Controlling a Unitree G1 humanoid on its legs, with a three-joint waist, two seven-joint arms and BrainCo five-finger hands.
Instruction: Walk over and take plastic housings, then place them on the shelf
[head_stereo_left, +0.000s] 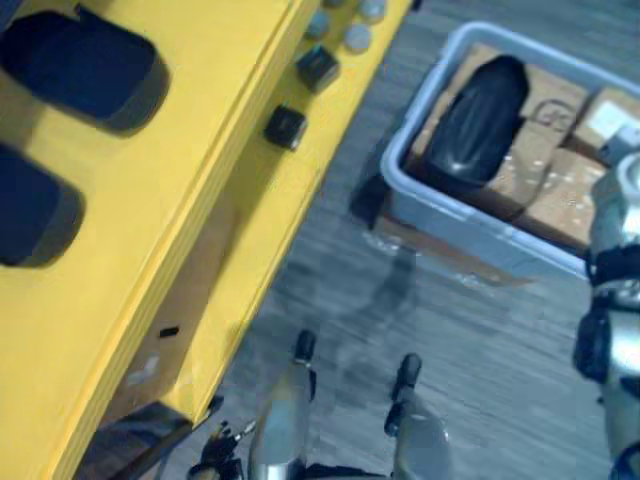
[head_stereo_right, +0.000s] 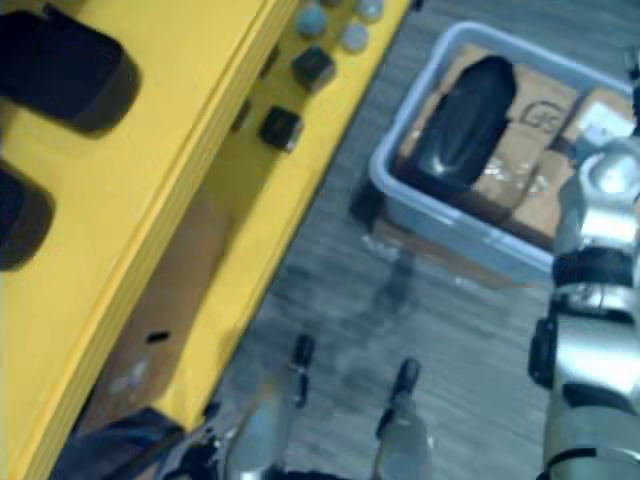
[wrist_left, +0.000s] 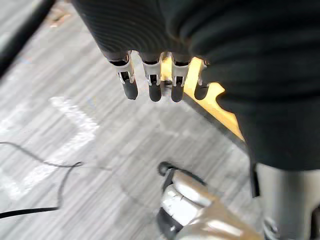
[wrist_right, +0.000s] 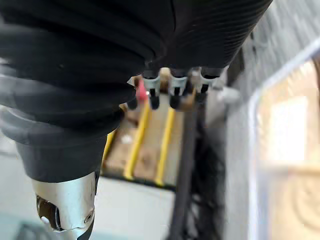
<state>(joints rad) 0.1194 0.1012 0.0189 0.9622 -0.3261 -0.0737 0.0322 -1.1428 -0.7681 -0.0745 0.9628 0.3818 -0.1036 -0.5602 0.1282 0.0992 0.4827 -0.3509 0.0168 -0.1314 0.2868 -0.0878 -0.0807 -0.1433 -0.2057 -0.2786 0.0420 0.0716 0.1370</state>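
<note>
Left eye view: one black housing (head_stereo_left: 478, 115) lies on cardboard boxes (head_stereo_left: 560, 195) inside a grey bin (head_stereo_left: 450, 212) on the floor (head_stereo_left: 430, 330), beside the yellow shelf (head_stereo_left: 200, 200). Two dark housings (head_stereo_left: 85, 65) rest on the shelf top. Left wrist view: the left hand (wrist_left: 155, 85) hangs over the floor, fingers relaxed, released. Right wrist view: the right hand (wrist_right: 175, 90) is slack and empty, near the bin rim.

Probably a workshop or warehouse floor; yellow shelving (head_stereo_left: 180, 150); grey parts bin (head_stereo_left: 450, 215) of cardboard boxes (head_stereo_left: 560, 190)
</note>
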